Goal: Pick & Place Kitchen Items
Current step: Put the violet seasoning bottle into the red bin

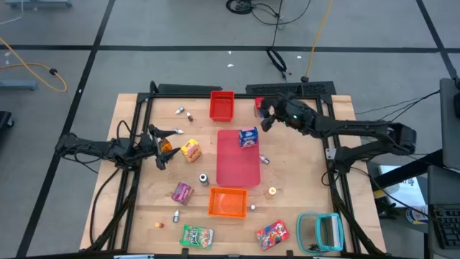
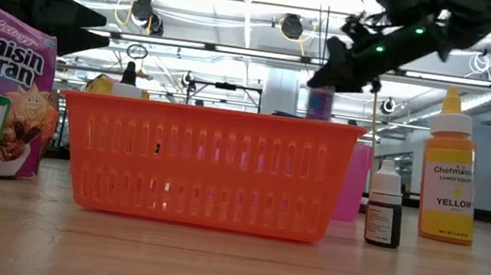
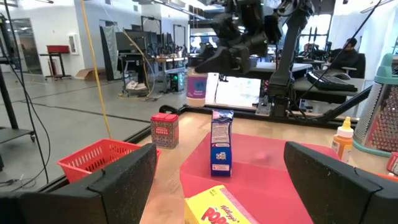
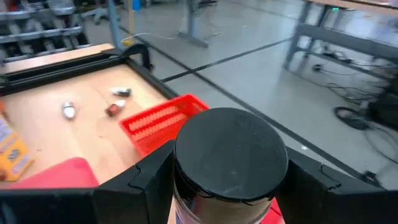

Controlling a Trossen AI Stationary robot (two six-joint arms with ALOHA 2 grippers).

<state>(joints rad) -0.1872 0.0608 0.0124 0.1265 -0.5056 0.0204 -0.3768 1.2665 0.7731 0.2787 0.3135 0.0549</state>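
Jar: a jar with a round black lid [image 4: 231,154] sits between the two dark fingers of the right hand [image 4: 227,180], which is clamped on it.
Jar place: upper right of the high view, up in the air above the far part of the bench [image 1: 302,180], near the red bin [image 1: 221,105].
Jar direction: it stands up straight, lid on top, long side going up and down.
Jar look: the lid is flat and shiny black; a bit of blue and white label shows under it. In the low view its body looks purple.
Right hand from above: dark and bunched up at [image 1: 269,115], past the far end of the red mat [image 1: 238,160].
Left hand: it waits at the middle left of the high view [image 1: 164,144], with its fingers wide apart and nothing in them.
Blue carton: it stands upright [image 1: 249,137] on the far end of the red mat.
Yellow carton: it lies [image 1: 190,150] just in front of the left hand.
Pink-purple carton: it is [image 1: 182,191] left of the orange bin [image 1: 228,202].
Snack packets: a green one [image 1: 196,235] and a red one [image 1: 272,232] lie near the bottom edge.
Yellow bottle: it stands upright [image 2: 450,169] at the right of the low view.
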